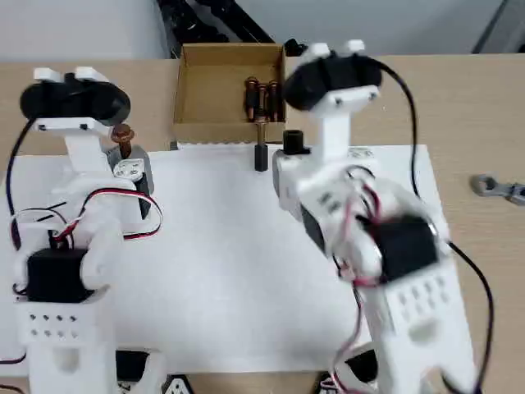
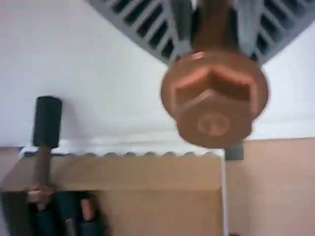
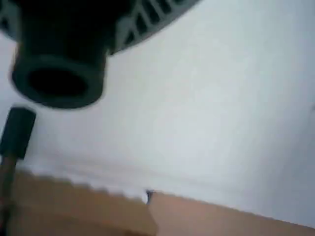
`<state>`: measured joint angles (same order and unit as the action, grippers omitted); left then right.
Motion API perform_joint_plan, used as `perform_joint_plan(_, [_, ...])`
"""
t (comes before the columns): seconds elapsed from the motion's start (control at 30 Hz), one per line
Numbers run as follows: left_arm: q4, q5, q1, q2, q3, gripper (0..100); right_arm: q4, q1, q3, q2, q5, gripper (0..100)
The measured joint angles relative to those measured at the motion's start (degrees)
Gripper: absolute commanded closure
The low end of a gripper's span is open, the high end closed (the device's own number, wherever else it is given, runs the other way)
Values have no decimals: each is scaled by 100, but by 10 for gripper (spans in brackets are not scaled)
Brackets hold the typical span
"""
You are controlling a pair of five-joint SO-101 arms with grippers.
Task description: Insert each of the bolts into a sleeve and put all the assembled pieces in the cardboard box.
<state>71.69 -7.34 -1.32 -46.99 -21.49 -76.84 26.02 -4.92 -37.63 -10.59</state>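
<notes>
White sheet [image 1: 230, 279] on the worktop [image 1: 476, 107]: cardboard box [image 1: 190, 90] at far edge holds a few assembled pieces [image 1: 261, 97], a leaning piece [image 1: 260, 149] rests against its front wall, left tool [image 2: 212, 29] clamped on a bolt [image 2: 214, 98], right tool [image 3: 64, 27] clamped on a sleeve [image 3: 59, 73], well apart, so joining and boxing remain.

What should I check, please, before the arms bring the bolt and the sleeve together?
1. Copper bolt gripped by left gripper: ok.
2. Black sleeve gripped by right gripper: ok.
3. Sleeve's bore open: ok, dark and unblocked in the right wrist view.
4. Bolt and sleeve lined up: not ok; they are apart, on opposite sides of the white sheet.
5. Leaning assembled piece inside cardboard box: not ok; it leans at the front wall, sleeve end outside.
6. Room in the box: ok, its left part is bare.
</notes>
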Motion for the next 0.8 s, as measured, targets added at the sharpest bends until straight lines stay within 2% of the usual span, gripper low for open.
perform_joint_plan(0.2, [-396, -18, 782, 0, 158, 994, 932, -9, -1705, -1213, 598, 991])
perform_joint_plan(0.37, [-1196, -18, 1222, 0, 158, 994, 2813, 18, -3692, -2312, 747, 995])
perform_joint_plan(0.5, [-1398, -18, 1389, 0, 158, 994, 4105, 281, -5046, -2998, 747, 995])
perform_joint_plan(0.8, [-1415, -53, 2171, 0, 466, 994, 5864, 949, -6189, -3429, 747, 995])
